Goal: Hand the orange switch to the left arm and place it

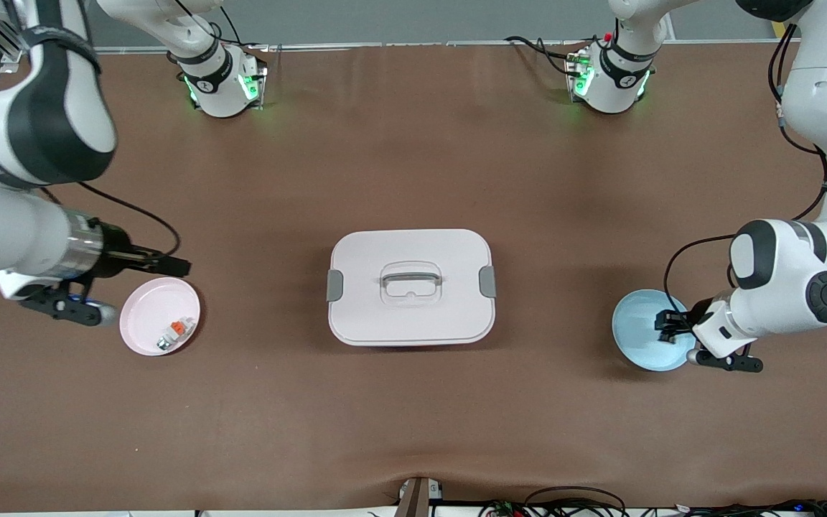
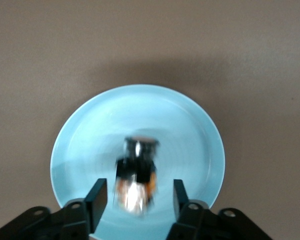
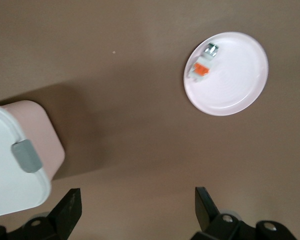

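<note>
The orange switch (image 2: 135, 174), a tiny black part with orange on it, shows blurred over the blue plate (image 2: 85, 130). It sits between the fingers of my left gripper (image 2: 138, 192), and there is a gap on each side, so nothing grips it. In the front view my left gripper (image 1: 669, 327) hangs low over the blue plate (image 1: 636, 319) at the left arm's end of the table. My right gripper (image 1: 180, 266) is open and empty above the edge of the pink plate (image 1: 148, 309). The white box (image 1: 410, 286) stands between the two plates.
On the pink plate (image 3: 235, 85) lies a small white-and-grey part with an orange tab (image 3: 202, 66). One corner of the box (image 3: 10, 165) with a grey latch shows in the right wrist view. Brown table surface surrounds everything.
</note>
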Motion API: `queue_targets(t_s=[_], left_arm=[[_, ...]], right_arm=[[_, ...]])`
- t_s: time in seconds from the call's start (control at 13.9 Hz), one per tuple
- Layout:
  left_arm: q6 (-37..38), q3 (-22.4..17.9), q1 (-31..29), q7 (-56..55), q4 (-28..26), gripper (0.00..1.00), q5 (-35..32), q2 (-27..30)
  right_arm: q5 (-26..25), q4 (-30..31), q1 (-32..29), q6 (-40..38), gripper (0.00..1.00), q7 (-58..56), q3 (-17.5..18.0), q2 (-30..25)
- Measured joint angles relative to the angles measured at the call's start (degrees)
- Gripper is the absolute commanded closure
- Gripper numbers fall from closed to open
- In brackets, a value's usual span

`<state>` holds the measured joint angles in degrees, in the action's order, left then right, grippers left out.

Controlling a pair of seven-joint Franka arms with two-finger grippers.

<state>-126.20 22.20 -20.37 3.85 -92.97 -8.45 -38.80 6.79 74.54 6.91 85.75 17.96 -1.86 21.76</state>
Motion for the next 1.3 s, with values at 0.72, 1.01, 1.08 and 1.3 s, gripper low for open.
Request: queue_targets(t_s=[0.72,1.01,1.08,1.3], left_arm=[[10.8,0.3,0.7,-3.9,3.2,0.0,-0.3,12.8],[18.3,0.8,1.0,-6.2,3.3,0.0,-0.3,23.6],[19.1,1.0,1.1,-6.2,3.4,0.0,-0.3,25.6],[26.3,1.1,1.1,-6.2,6.6,0.0,-0.3,28.5]], right_arm=[[-5.8,0.2,-9.6,3.3,0.0,-20.3,0.0,-0.8],[-5.8,0.7,-11.4,4.8,0.0,-22.9,0.0,-0.9],[-5.8,1.1,-11.6,5.6,0.0,-23.3,0.0,-0.9],[-5.9,1.7,-12.4,6.7,0.0,-23.6,0.0,-0.9]])
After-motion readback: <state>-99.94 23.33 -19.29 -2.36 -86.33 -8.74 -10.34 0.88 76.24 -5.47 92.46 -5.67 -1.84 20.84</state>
